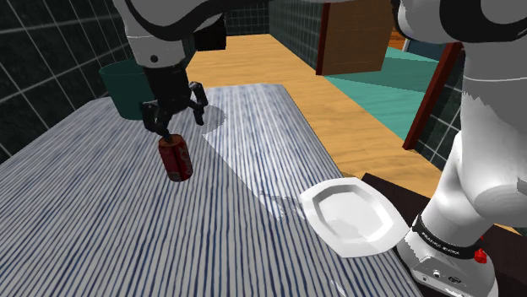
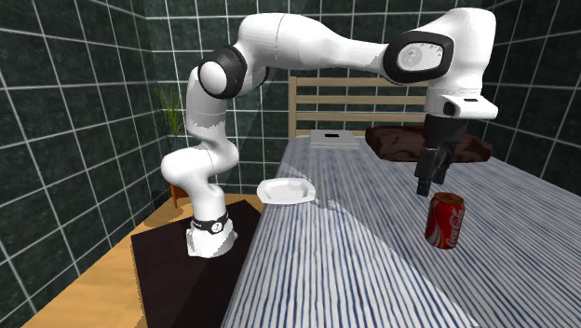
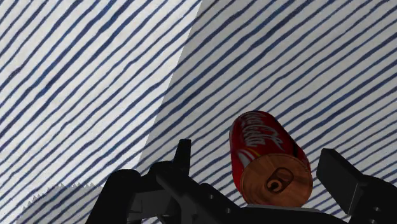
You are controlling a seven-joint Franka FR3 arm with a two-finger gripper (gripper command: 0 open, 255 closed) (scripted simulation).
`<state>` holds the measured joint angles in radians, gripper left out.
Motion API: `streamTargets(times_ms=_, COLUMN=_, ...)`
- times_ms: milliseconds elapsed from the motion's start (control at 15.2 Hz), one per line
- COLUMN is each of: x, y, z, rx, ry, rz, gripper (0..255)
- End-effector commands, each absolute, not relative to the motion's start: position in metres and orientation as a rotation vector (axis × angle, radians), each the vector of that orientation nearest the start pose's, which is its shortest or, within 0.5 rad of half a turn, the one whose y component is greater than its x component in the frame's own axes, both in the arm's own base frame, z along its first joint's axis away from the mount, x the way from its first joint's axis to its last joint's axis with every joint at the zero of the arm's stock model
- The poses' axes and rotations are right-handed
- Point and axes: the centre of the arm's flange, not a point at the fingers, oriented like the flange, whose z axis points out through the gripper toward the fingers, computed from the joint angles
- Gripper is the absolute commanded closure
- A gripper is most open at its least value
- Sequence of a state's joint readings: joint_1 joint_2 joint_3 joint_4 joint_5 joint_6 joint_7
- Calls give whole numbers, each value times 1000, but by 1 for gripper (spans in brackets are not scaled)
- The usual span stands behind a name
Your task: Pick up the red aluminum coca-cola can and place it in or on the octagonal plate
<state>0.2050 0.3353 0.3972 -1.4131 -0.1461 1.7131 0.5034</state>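
Gripper (image 1: 177, 128) wide open, fingers apart, gripping nothing. Can (image 1: 176, 159) sits just below, btwn fingers w/o contact. Plate (image 1: 350, 217) at 4 o'clock from can, shoulder view.

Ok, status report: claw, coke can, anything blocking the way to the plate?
Claw open, just above red can, not gripping. Can upright on striped cloth. White octagonal plate at the cloth's edge by the stand; nothing between.
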Motion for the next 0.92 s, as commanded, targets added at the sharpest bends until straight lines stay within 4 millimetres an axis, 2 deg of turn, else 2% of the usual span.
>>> streamTargets(times_ms=0, x=582, y=349, z=516, rx=-3152, ry=-155, rz=5, gripper=0)
streamTargets(times_ms=66, x=587, y=356, z=515, rx=-3151, ry=-154, rz=7, gripper=0)
streamTargets(times_ms=528, x=587, y=356, z=478, rx=-3151, ry=-154, rz=7, gripper=0)
streamTargets(times_ms=858, x=587, y=356, z=475, rx=-3151, ry=-154, rz=7, gripper=0)
